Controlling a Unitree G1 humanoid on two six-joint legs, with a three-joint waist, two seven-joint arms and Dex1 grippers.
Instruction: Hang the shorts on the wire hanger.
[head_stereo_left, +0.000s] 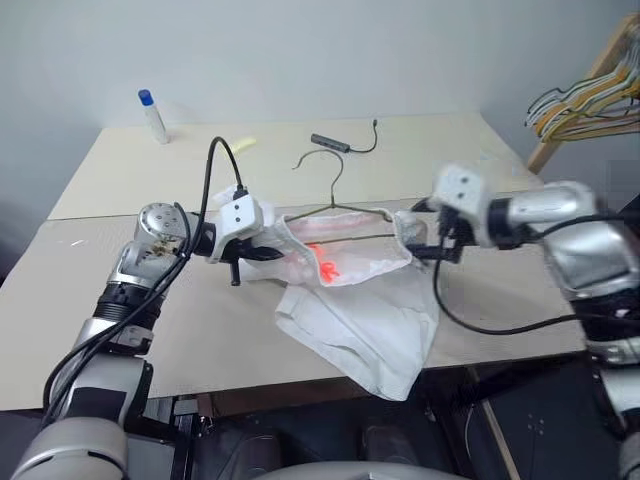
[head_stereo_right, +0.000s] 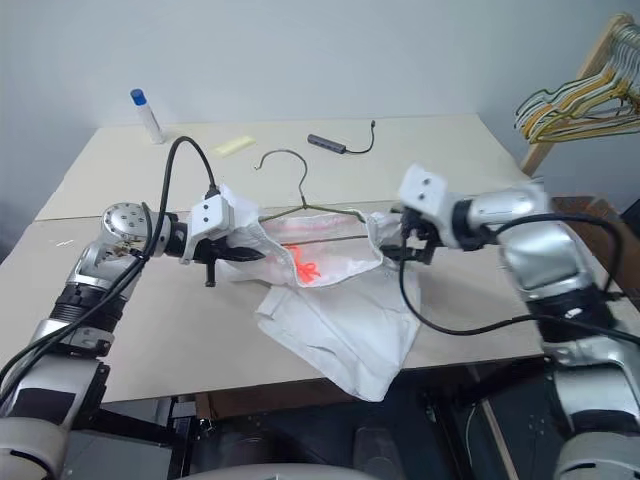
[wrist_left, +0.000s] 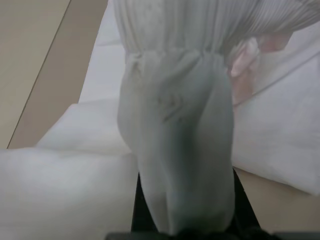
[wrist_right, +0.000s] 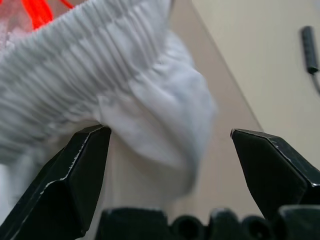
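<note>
The left gripper's fingers (wrist_left: 150, 200) are wrapped under the bunched waistband of the shorts (head_stereo_left: 360, 320), so only dark slivers of them show. The lower bar of the wire hanger (head_stereo_left: 335, 205) runs inside the cloth, its ends covered. At the far right, a bunch of hangers (head_stereo_left: 590, 100) is cut off by the edge.

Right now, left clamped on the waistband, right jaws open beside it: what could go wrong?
1. The right gripper is open with the shorts waistband only partly between its fingers; closing may miss.
2. Only the left gripper holds cloth; pulling could drag the wire hanger.
3. One leg overhangs the table edge and may slip.
</note>
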